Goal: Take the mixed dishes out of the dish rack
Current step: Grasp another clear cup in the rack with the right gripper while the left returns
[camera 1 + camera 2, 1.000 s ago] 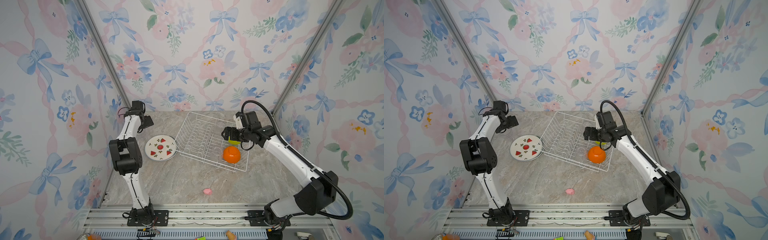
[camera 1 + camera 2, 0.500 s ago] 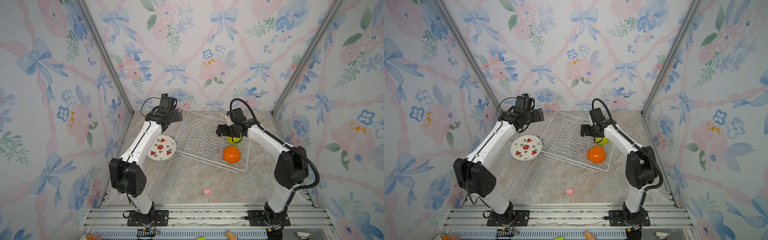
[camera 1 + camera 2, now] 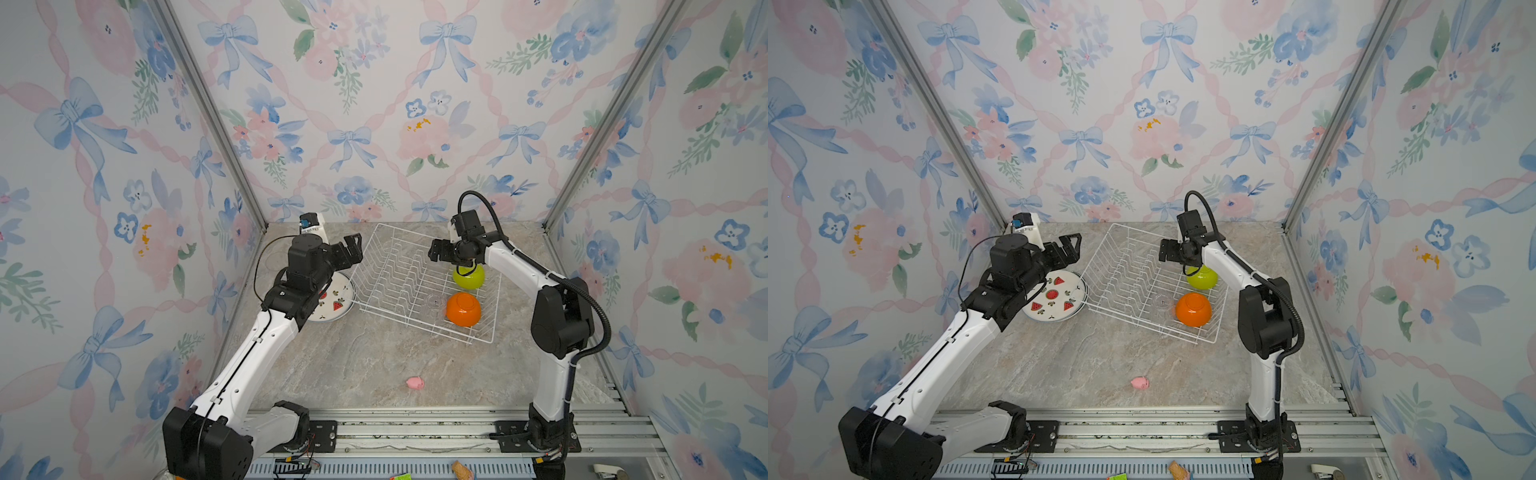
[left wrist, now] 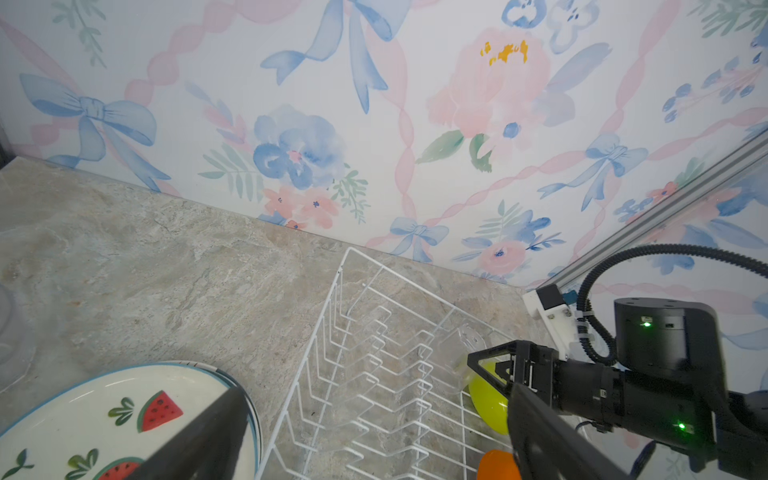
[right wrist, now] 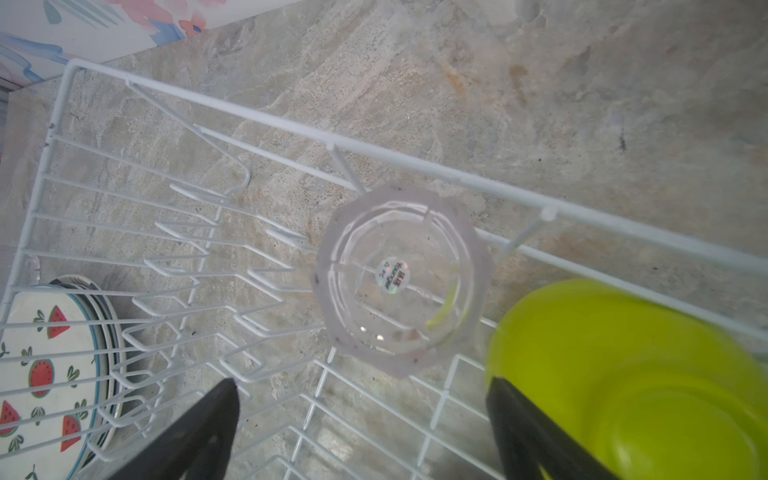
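Right hand point(image 3: 435, 252) stood open, empty, over dish rack point(image 5: 374, 150). Clear glass point(image 5: 399, 278) sat just ahead of it, lime-green bowl point(image 5: 623, 374) beside one finger. Left hand point(image 3: 353, 249) open too. Risk: finger could clip bowl or wire prong, and slick glass could slip.

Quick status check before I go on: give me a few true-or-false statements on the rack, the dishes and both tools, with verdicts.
1. The orange bowl sits upside down in the dish rack. True.
2. The plates stand in the rack. False: they lie stacked on the table beside it.
3. The right tool is shut on the lime-green bowl. False: it is open and empty, above the rack.
4. A clear glass is in the rack beside the lime-green bowl. True.
5. The left tool holds a plate. False: it is open and empty.
6. The pink toy lies on the table outside the rack. True.
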Robot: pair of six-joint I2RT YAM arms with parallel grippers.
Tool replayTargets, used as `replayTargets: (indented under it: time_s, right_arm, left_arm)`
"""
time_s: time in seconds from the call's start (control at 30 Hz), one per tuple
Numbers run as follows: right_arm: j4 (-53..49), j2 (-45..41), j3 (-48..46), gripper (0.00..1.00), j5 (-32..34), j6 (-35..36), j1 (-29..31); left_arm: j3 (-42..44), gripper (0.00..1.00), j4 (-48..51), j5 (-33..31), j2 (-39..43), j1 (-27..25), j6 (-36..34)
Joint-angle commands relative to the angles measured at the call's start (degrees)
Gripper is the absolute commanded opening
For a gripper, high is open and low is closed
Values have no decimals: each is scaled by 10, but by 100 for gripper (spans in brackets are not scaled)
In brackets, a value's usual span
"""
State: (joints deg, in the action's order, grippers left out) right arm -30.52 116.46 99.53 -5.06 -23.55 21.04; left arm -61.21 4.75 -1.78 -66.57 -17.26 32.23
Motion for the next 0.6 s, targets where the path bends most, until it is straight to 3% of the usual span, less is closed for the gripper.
replayTargets:
  time_s: [0.0,0.23,0.57]
  right_arm:
    - [-29,28,42,93,26,0,-4]
    - [-79,90,122,87,44,17,-4]
    - [-107,146,179,86,66,29,-5]
  left_arm:
    - [-4,98,-33,6,-15,3,1]
    - [-20,98,-46,3,-44,2,-15]
    - [-13,98,-54,8,-53,3,-9]
